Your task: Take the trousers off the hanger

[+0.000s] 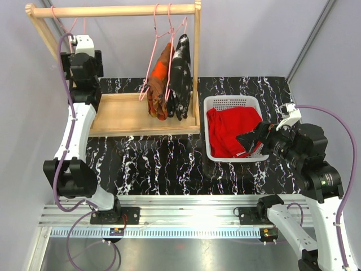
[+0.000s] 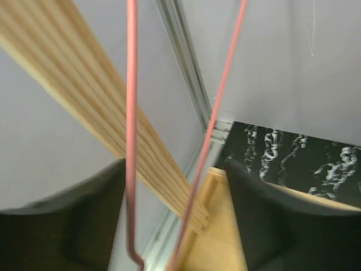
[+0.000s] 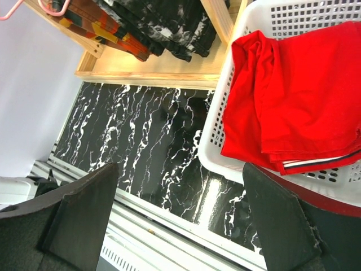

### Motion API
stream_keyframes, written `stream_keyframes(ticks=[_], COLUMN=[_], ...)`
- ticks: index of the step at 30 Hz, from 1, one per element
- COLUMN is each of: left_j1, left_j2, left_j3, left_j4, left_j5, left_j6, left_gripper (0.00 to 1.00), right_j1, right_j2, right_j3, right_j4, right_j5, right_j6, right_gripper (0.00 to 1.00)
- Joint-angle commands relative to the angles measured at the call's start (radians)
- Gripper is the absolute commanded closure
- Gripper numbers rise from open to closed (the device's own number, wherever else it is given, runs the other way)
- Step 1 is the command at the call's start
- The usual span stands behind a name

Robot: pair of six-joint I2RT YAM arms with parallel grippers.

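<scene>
Overhead, the left gripper is raised to the left end of the wooden rack, at an empty hanger; its jaws are too small here to judge. The right gripper hovers wide open and empty over the near right rim of the white basket, which holds the red trousers lying flat. The orange-brown trousers and the black splashed trousers hang side by side on pink hangers at the rack's right end, long axes vertical, lower ends near the rack's base. From the left wrist, the fingers stand apart with the empty hanger's two wires running between them; the left wire may brush a finger, but blur hides it. From the right wrist, both fingers are spread wide, gripping nothing, above the marbled table beside the basket.
</scene>
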Motion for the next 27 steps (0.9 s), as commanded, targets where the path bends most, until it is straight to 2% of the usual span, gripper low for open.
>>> stream_keyframes(ticks=[1,3,7,9,14,17,21,23,27], left_j1=[0.007,0.007,0.007,0.008,0.007,0.005,-0.019,-0.037,-0.18], left_j2=[-0.084,-0.137,-0.243,-0.279,-0.411,-0.477,-0.529,-0.543,-0.492], left_j3=[0.07,0.067,0.063,0.078,0.058,0.007,-0.074,-0.094,-0.068], left_j4=[-0.072,-0.112,-0.199,-0.253,-0.315,-0.29,-0.224,-0.192,-0.239], left_j5=[-0.015,0.035,0.184,0.267,0.444,0.645,0.833,0.861,0.8], left_j6=[-0.119,-0.164,-0.253,-0.354,-0.539,-0.616,-0.666,-0.664,-0.585], left_gripper=[0.03,0.01,0.01,0.01,0.01,0.01,0.01,0.01,0.01], right_j1=[0.001,0.001,0.001,0.001,0.001,0.001,0.001,0.001,0.001], right_j2=[0.01,0.01,-0.005,-0.012,-0.022,-0.039,-0.053,-0.058,-0.064], right_j3=[0.045,0.062,0.102,0.107,0.099,0.095,0.11,0.119,0.142], right_j4=[0.012,0.005,-0.014,-0.014,-0.018,-0.025,-0.041,-0.048,-0.055], right_j5=[0.042,0.061,0.197,0.219,0.148,0.112,0.102,0.093,0.058], right_j6=[-0.036,-0.068,-0.073,-0.073,-0.073,-0.074,-0.071,-0.062,-0.033], right_gripper=[0.0,0.01,0.01,0.01,0.01,0.01,0.01,0.01,0.0])
